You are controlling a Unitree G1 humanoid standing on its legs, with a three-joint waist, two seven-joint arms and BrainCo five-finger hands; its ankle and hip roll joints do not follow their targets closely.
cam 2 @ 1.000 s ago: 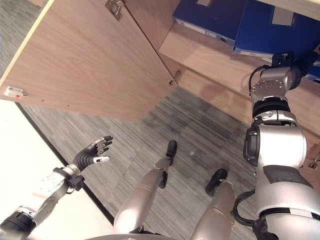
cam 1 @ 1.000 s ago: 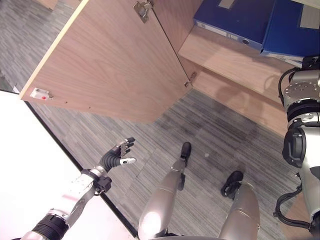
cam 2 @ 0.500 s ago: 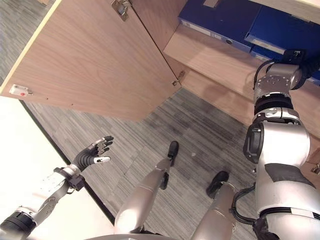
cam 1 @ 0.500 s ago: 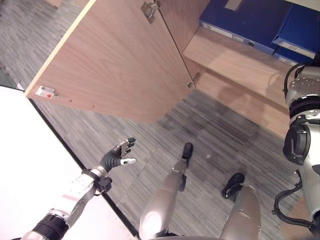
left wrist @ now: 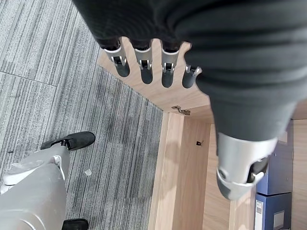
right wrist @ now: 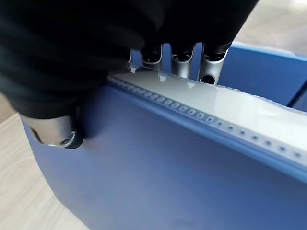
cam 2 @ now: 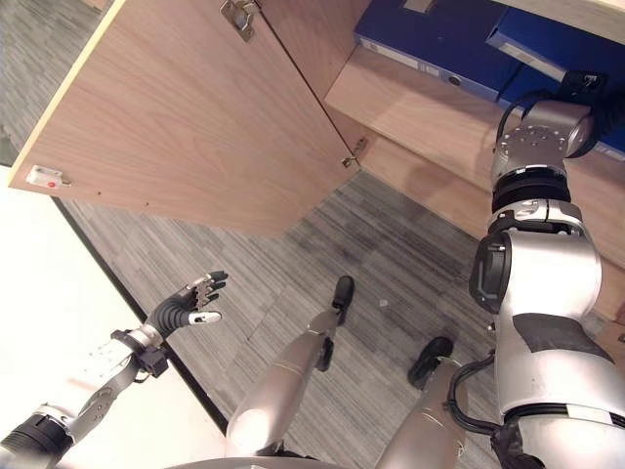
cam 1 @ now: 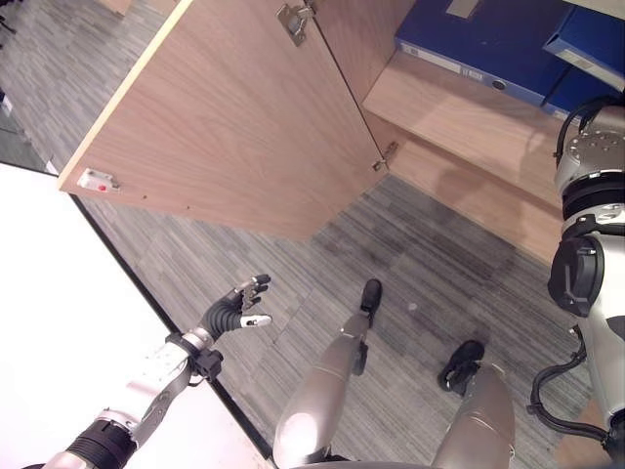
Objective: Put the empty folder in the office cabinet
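Observation:
My right hand (right wrist: 182, 64) is shut on a blue folder (right wrist: 168, 167): the fingers curl over its top edge and the thumb presses its face. In the eye views the right arm reaches up to the cabinet shelf (cam 1: 459, 107), where the held folder (cam 1: 589, 44) stands at the far right. Another blue folder (cam 1: 479, 39) lies flat on the same shelf beside it. Low at the left, my left hand (cam 1: 237, 311) hangs open above the grey floor with nothing in it; its straight fingers (left wrist: 144, 62) point toward the cabinet.
The cabinet's wooden door (cam 1: 234, 127) stands wide open, swung out over the floor above my left hand. A white table (cam 1: 59, 322) with a dark edge runs along the left. Grey striped carpet (cam 1: 430, 264) lies in front of the cabinet.
The held blue folder has gone farther right and deeper onto the shelf, showing less of its face. The camera has shifted a little; the left hand stays open in much the same place.

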